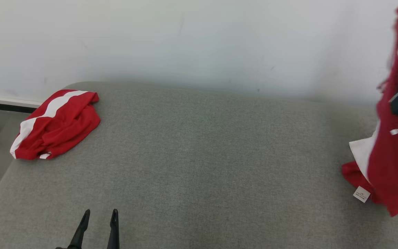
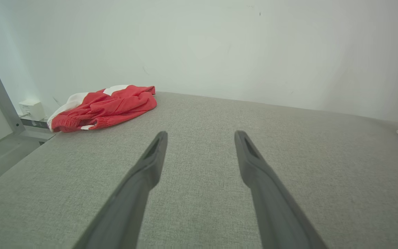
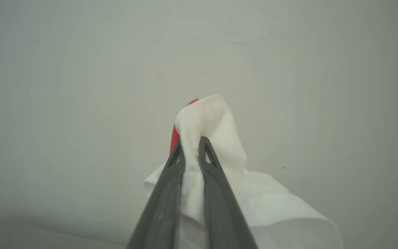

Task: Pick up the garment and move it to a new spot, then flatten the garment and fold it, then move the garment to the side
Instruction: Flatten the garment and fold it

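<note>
Garment (image 1: 389, 162) hangs from right pincer (image 3: 192, 140), which clamps its white fabric; left pincer (image 2: 201, 133) stands open, well apart.

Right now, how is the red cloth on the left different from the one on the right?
The left cloth lies in a heap on the grey surface; the right cloth hangs down long. Nothing holds the left cloth; the right gripper pinches the right cloth. Both are red and white.

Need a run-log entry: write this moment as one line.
right gripper: shut on hanging garment | left gripper: open, empty | second garment: lying far-left
</note>
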Controlling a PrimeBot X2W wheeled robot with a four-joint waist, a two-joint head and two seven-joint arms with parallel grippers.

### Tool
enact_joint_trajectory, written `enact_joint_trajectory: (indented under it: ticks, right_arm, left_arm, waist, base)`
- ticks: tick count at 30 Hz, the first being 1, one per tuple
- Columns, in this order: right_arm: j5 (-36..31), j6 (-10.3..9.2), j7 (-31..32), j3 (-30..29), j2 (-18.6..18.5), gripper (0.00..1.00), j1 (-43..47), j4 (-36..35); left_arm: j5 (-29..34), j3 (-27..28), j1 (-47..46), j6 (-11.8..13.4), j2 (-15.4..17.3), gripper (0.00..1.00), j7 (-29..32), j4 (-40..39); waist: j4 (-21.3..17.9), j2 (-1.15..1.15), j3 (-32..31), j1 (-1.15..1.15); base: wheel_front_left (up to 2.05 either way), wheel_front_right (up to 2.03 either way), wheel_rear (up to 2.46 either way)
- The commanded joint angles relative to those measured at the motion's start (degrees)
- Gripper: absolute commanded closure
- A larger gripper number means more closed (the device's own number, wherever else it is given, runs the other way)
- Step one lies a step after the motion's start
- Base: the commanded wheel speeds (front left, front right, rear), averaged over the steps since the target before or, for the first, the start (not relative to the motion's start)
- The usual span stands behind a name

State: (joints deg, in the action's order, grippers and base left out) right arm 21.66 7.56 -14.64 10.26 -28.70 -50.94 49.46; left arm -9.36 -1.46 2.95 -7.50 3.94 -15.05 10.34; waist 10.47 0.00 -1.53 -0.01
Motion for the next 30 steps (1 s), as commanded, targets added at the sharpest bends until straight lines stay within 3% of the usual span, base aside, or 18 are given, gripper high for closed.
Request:
enact_joint_trajectory:
  ticks: [1,11,19,25,26,27,28,30]
  right_arm:
    - [0.49,-0.14,-0.29,1.09,2.46,1.00,1.56,-1.59]
    - [1.53,-0.14,-0.56,9.68,15.93,1.00,10.76,-9.39]
    - [0.76,-0.15,-0.61,16.73,23.39,1.00,18.07,-8.61]
    - [1.82,-0.14,-0.55,22.77,25.68,1.00,21.95,-3.82]
    - [2.67,-0.14,-0.56,24.23,25.79,0.78,22.38,-3.67]
    - [3.97,-0.14,-0.54,26.44,25.91,0.19,22.99,-3.90]
    - [5.56,-0.14,-0.53,28.32,25.93,0.00,23.38,-3.79]
    - [8.16,-0.15,-0.55,30.58,25.67,0.00,22.73,-4.00]
  left_arm:
    - [-0.29,-0.13,0.31,0.06,-0.17,0.00,-0.19,0.27]
    - [-0.24,-0.25,-0.01,0.06,0.09,0.00,-0.19,0.29]
    - [-0.71,-0.78,-0.84,0.06,-0.05,0.00,-0.19,0.50]
    - [-1.12,-1.37,-2.15,0.06,-0.27,0.00,-0.19,0.85]
    - [-1.14,-1.44,-2.25,0.06,-0.30,0.00,-0.19,0.96]
    - [-1.11,-1.48,-2.41,0.06,-0.31,0.00,-0.19,1.12]
    - [-1.09,-1.57,-2.67,0.06,-0.31,0.00,-0.19,1.23]
    - [-1.13,-1.63,-3.09,0.06,-0.35,0.00,-0.19,1.34]
  waist:
    - [0.76,0.00,-0.20,0.01]
    - [4.96,0.00,0.04,0.01]
    - [7.26,0.00,1.77,0.01]
    - [8.31,0.00,3.06,0.01]
    - [8.39,0.00,3.17,0.01]
    - [8.48,0.00,3.26,0.01]
    - [8.55,0.00,3.34,0.01]
    - [8.42,0.00,3.41,0.01]
  base:
    - [0.00,0.00,0.00]
    - [0.00,0.00,0.00]
    - [0.00,0.00,0.00]
    - [0.00,0.00,0.00]
    - [0.00,0.00,0.00]
    - [0.00,0.00,0.00]
    - [0.00,0.00,0.00]
    - [0.00,0.00,0.00]
